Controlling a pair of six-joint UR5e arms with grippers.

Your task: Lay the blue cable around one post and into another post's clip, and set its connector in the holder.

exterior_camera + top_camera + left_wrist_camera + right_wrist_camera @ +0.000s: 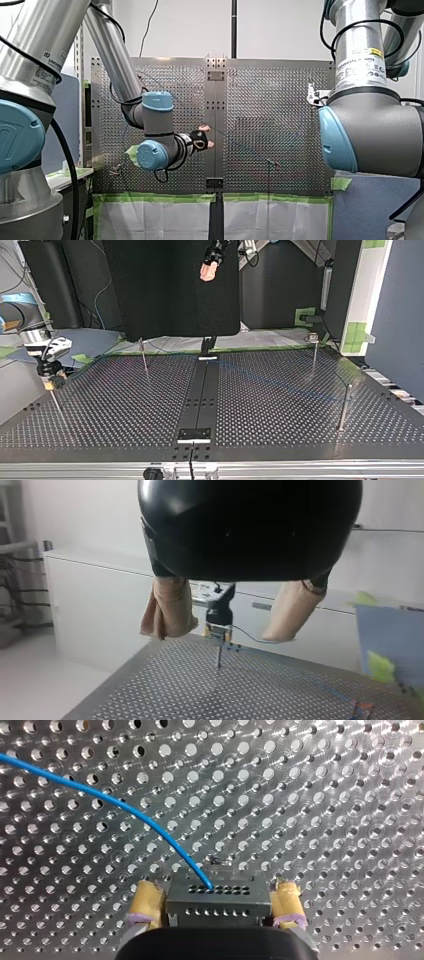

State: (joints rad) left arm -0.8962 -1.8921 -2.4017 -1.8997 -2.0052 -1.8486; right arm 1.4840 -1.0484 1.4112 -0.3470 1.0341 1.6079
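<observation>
Nearest the lens, clamped end to end between the yellow pads (145, 902) of my right gripper (215, 895): the connector (216, 912), gripped by its short sides, probably to leave the perforated face and the cable exit free for seating in a holder. Out of that face, curving away to one side of the connector and low over the perforated table (325, 795) — the blue cable (125, 810), in a loose arc; farther from the connector, too faint to judge against any post or clip. Directly under the connector in the left wrist view, a thin post (218, 657); holder there or not, too small to tell. Well apart from the connector and high above the table, my left gripper (222, 630), beige pads (170, 605) spread wide on nothing — seemingly held clear of the cable's run.
</observation>
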